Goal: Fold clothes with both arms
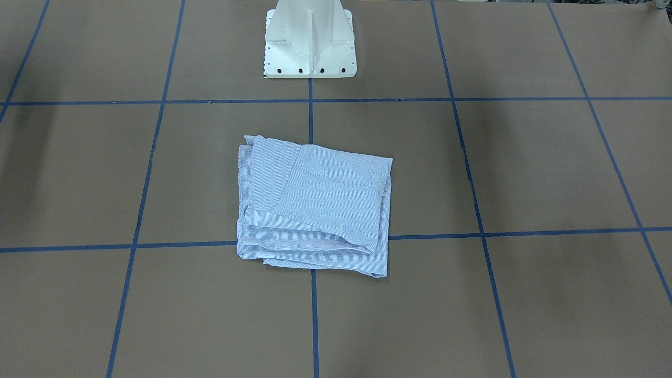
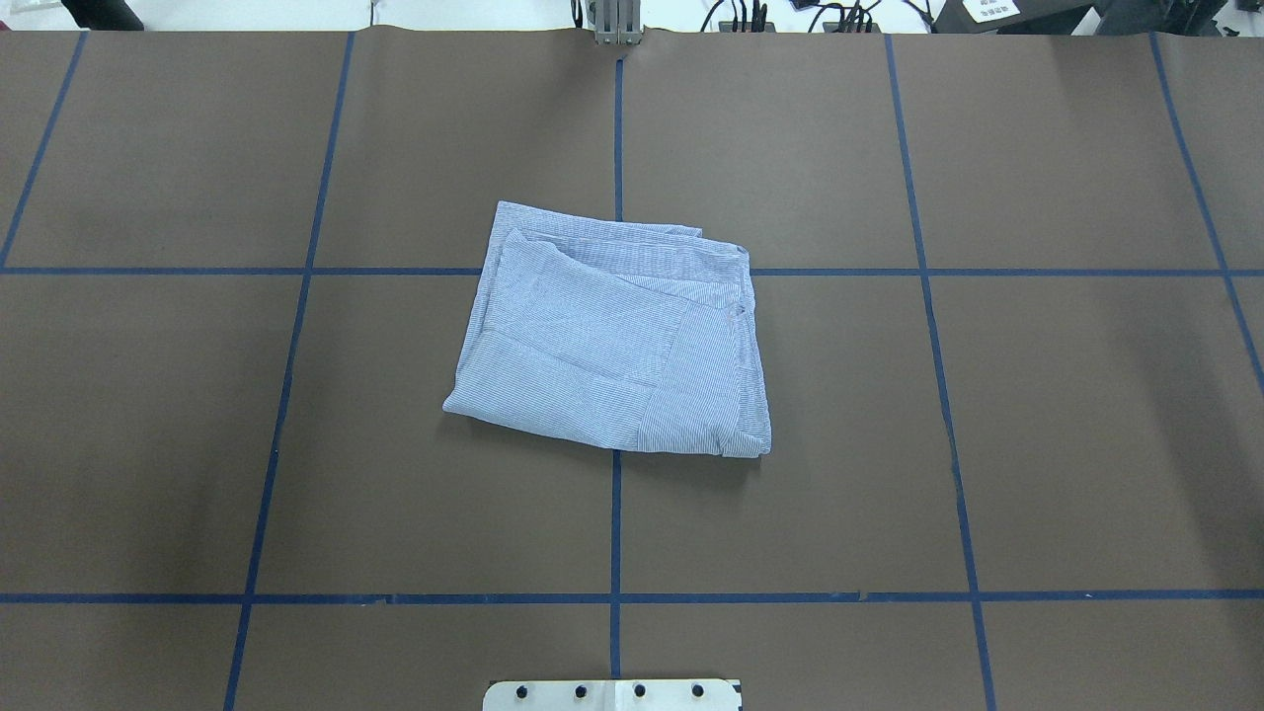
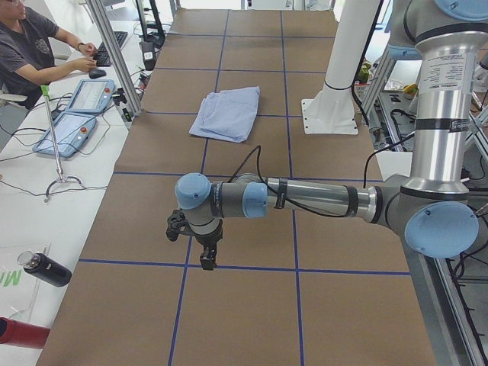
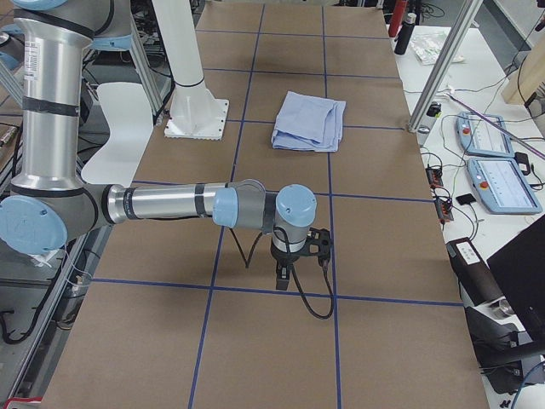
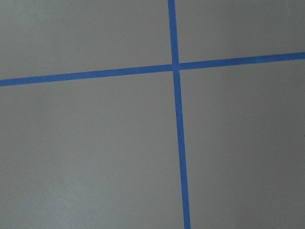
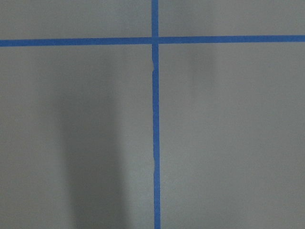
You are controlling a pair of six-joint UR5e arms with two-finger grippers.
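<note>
The clothes are one light blue striped shirt (image 1: 315, 207), folded into a rough rectangle and lying flat at the table's middle (image 2: 612, 336); it is also visible far off in both side views (image 3: 227, 113) (image 4: 311, 121). Neither arm touches it. The left arm (image 3: 305, 200) stretches low over the table's left end, its gripper (image 3: 207, 255) pointing down. The right arm (image 4: 170, 203) does the same at the right end with its gripper (image 4: 283, 277) down. Whether either gripper is open or shut I cannot tell. Both wrist views show only brown table and blue tape.
The white pedestal base (image 1: 310, 47) stands behind the shirt. Blue tape lines (image 2: 616, 523) grid the brown table. A person (image 3: 30, 46) sits at a side desk with teach pendants (image 3: 76, 114). The pendants (image 4: 498, 170) and a black bottle (image 3: 46, 268) lie beside the table.
</note>
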